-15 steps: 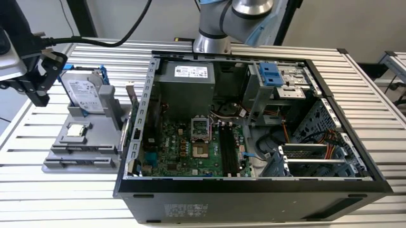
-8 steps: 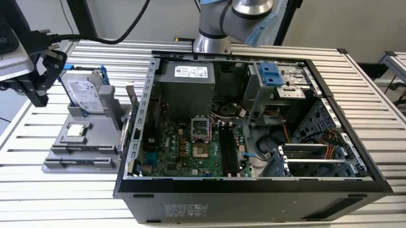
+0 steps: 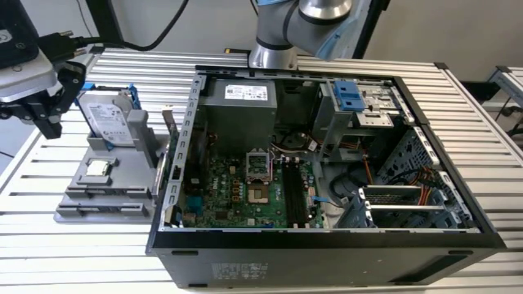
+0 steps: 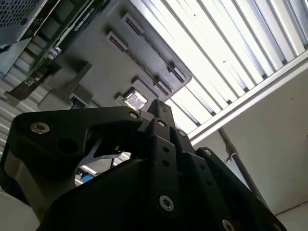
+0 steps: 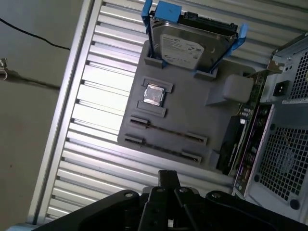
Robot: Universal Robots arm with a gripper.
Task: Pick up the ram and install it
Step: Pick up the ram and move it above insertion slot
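Gripper point(image 5: 168, 179) nearest in both wrist views: fingers point(image 4: 156, 110) closed together, nothing held. It hangs clear of the grey holder point(image 5: 192, 115), on the holder's side away from the computer case point(image 3: 327, 260). Ram point(image 5: 168, 131) slots in the holder stand empty, at the end opposite the hard drive point(image 5: 190, 45). Processor chip point(image 5: 154, 95) lies on the holder between drive and ram slots.

A robotics lab or workshop, to judge by the robot arm point(image 3: 310, 18) standing on a slatted aluminium surface point(image 3: 482, 110) behind an open computer case point(image 3: 327, 251), beside a grey parts fixture point(image 3: 82, 208) propping up a hard drive point(image 3: 106, 119).
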